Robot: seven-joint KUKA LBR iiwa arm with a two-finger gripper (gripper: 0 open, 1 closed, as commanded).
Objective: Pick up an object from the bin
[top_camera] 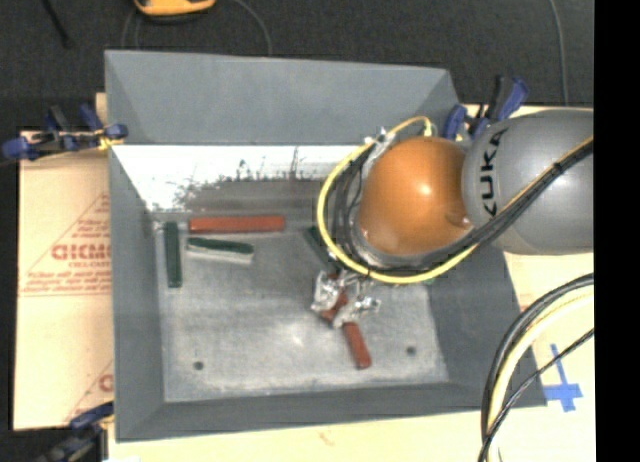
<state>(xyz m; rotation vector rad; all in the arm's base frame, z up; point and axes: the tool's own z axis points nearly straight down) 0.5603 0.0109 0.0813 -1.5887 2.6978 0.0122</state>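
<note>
Gripper (343, 302) low in bin (140, 350), centre-right of frame. Claw narrow, apparently closed on the upper end of the lower red bar (357, 348), which slants down-right on the floor. Bars counted: two red, the upper red bar (236, 222) lying level at upper middle; two green at left, the upright green bar (173, 255) and the slanted green bar (222, 248).

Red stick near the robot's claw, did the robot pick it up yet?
Not yet. Done: the gripper is low in the bin, at the upper end of the red-brown stick. In hand: it seems to be getting a grip there, though I can't tell if it has closed. Left: lifting, since the stick lies flat on the floor of the bin.
</note>
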